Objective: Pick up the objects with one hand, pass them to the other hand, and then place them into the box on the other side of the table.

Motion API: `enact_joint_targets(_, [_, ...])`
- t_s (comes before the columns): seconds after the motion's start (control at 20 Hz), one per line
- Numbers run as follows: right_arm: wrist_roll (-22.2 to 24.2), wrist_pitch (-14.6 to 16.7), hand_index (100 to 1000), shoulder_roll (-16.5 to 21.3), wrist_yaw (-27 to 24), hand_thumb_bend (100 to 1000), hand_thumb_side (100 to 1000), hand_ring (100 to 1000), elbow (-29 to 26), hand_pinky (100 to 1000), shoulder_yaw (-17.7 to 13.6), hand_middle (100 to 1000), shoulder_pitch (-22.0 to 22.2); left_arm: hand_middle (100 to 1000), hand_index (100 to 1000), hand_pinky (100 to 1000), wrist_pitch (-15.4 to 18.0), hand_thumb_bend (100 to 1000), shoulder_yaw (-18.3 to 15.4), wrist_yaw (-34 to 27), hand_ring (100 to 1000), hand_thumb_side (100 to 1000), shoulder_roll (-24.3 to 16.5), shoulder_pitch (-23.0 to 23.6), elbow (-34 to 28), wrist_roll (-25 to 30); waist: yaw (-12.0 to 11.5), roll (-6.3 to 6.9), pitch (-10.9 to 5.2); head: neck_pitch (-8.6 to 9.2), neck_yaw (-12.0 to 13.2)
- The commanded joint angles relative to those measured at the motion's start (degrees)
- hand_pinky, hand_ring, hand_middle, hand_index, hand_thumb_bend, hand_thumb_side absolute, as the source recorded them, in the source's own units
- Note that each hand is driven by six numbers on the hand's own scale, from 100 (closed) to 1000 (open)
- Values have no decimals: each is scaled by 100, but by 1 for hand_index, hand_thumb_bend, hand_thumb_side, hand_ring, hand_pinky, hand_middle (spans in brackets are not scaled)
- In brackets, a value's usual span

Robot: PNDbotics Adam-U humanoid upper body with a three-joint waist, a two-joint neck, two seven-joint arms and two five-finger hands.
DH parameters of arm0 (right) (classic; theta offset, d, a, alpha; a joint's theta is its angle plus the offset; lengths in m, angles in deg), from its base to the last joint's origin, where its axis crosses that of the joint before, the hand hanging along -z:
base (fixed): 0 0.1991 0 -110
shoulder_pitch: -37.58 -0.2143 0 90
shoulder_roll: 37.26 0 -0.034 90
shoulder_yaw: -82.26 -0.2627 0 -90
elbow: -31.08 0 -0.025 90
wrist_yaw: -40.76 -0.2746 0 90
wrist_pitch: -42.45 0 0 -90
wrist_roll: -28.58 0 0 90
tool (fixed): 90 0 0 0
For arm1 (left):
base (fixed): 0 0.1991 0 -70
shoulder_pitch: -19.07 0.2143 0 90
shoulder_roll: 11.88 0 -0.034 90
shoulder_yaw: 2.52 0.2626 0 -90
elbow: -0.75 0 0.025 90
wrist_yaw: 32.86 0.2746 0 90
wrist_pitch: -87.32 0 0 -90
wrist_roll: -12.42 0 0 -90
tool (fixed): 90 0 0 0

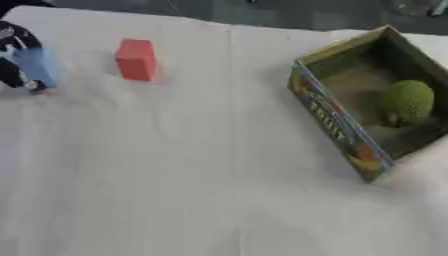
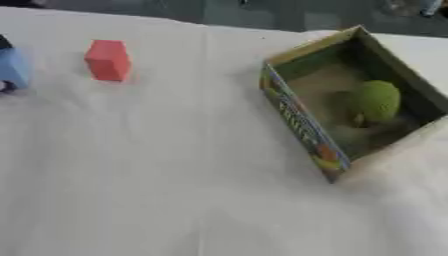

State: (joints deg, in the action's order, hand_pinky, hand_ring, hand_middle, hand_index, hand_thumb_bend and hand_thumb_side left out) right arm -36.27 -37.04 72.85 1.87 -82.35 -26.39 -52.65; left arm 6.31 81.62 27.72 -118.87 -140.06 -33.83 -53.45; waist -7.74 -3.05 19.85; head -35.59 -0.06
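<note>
In the left eye view, my left robot hand (image 1: 16, 50) sits at the bench's (image 1: 192, 175) left edge, black fingers curled around one blue block (image 1: 37, 66). One red block (image 1: 136, 60) stands upright just beside it, apart. One open box (image 1: 337, 127) lies at the right, holding one green round fruit (image 1: 407, 101).

In the right eye view I count the same, with my left robot hand barely showing at the edge.

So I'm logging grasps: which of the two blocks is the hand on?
The blue block, at the left edge: the left hand has its fingers round it. The red block stands apart, untouched.
</note>
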Motion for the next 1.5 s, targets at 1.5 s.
enact_joint_targets(1.5, [53,-7,1000,-182,569,100,562,1000,-116,1000,24,1000,-48,738,793,783,-491,436,-274,235,795,100,-307,-150,-107,252,29,-246,219,221,110])
